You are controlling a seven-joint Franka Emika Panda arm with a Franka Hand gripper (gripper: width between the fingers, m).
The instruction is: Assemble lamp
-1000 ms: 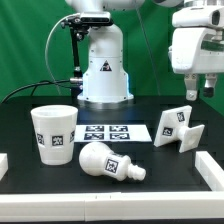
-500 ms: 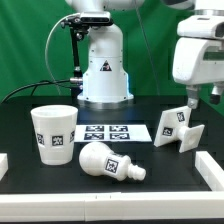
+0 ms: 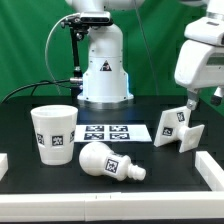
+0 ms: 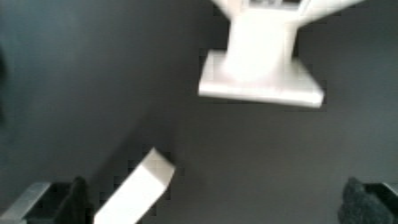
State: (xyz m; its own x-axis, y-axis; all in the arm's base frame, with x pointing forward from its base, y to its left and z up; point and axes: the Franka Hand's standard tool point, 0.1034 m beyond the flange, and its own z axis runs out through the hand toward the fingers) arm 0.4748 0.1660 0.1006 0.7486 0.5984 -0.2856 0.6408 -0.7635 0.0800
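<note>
Gripper (image 3: 203,97) hangs above, near wedge base (image 3: 180,128), fingers (image 4: 50,200) wide apart, likely to straddle it; bulb (image 3: 108,161), shade (image 3: 53,130) parked loose nearby

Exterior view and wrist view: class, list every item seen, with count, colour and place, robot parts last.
lamp shade: one, white, upright, the exterior view's left.
bulb: one, white, lying on its side, front middle.
lamp base: one, white, the exterior view's right.
marker board: one, white with black tags, flat, mid-table.
table: one, black, under everything.
edge rails: several, white, front edge and corners.
cable: one, black, back left.
pedestal: one, white, at the back.
pincer: one, dark fingers, open, raised near the lamp base.
</note>
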